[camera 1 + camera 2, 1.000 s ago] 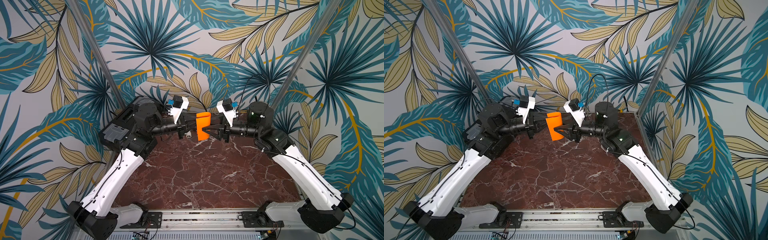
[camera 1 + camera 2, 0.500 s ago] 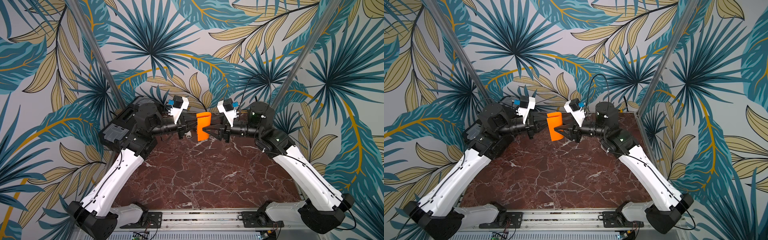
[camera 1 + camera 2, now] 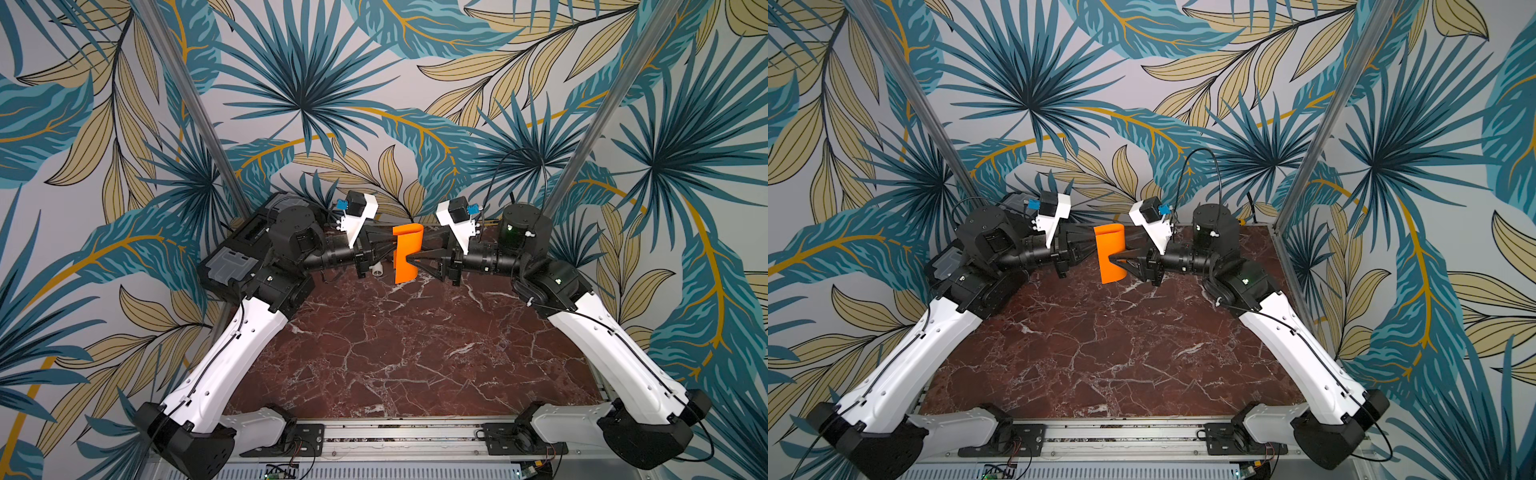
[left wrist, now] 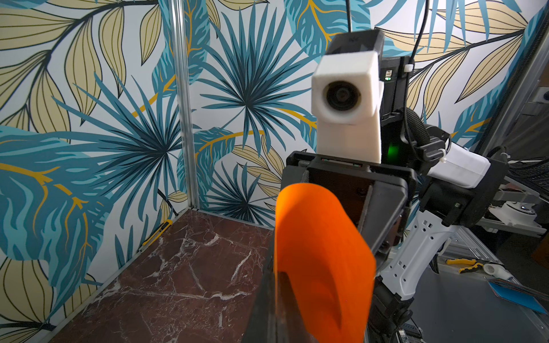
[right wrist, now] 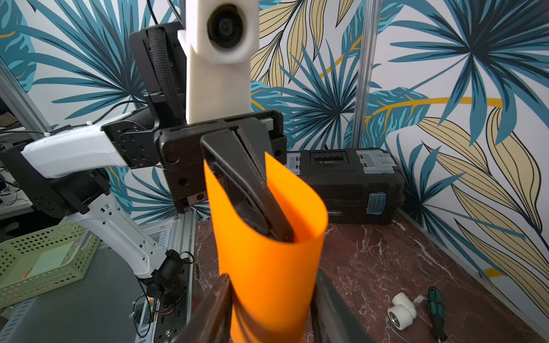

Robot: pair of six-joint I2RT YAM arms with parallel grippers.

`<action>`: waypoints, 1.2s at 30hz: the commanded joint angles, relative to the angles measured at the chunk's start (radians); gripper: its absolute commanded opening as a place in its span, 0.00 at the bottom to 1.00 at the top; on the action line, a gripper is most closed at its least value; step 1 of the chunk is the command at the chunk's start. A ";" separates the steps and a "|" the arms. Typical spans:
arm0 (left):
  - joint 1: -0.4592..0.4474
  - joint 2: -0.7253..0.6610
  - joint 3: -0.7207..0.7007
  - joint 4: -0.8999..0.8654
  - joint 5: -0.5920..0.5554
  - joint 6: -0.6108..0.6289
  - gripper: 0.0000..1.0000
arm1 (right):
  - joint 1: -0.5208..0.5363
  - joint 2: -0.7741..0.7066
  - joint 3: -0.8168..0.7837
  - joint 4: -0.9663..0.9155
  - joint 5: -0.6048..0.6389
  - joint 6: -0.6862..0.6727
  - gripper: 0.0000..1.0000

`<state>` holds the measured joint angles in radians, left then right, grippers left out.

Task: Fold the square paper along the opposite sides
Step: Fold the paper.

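The square paper [image 3: 405, 253] [image 3: 1111, 253] is bright orange and hangs bent into a U-shaped loop above the back of the marble table [image 3: 395, 353]. My left gripper [image 3: 392, 248] [image 4: 274, 297] is shut on the paper's edge, and its closed fingers [image 5: 261, 202] show inside the loop in the right wrist view. My right gripper [image 3: 409, 255] [image 5: 270, 285] faces it from the opposite side. Its jaws stand apart, one finger on each side of the orange loop [image 5: 267, 252] and close against it.
A black toolbox [image 5: 350, 184] [image 3: 245, 249] stands at the back left corner. A white pipe fitting [image 5: 401, 314] and a green-handled screwdriver [image 5: 435, 311] lie on the table below the paper. A green basket [image 5: 44, 261] sits off the table.
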<state>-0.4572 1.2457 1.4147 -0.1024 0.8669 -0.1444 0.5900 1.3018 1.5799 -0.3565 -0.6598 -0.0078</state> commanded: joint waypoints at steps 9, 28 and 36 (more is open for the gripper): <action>0.004 -0.023 0.026 -0.023 -0.012 0.026 0.00 | 0.006 0.017 -0.012 -0.003 -0.010 -0.005 0.44; 0.005 -0.026 0.031 -0.036 -0.016 0.037 0.00 | 0.009 0.020 -0.012 -0.009 -0.009 -0.009 0.39; 0.004 -0.026 0.030 -0.035 -0.016 0.039 0.00 | 0.009 0.021 -0.011 -0.009 -0.012 -0.009 0.37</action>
<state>-0.4572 1.2434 1.4147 -0.1322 0.8524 -0.1192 0.5930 1.3216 1.5799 -0.3569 -0.6594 -0.0082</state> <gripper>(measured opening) 0.050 0.374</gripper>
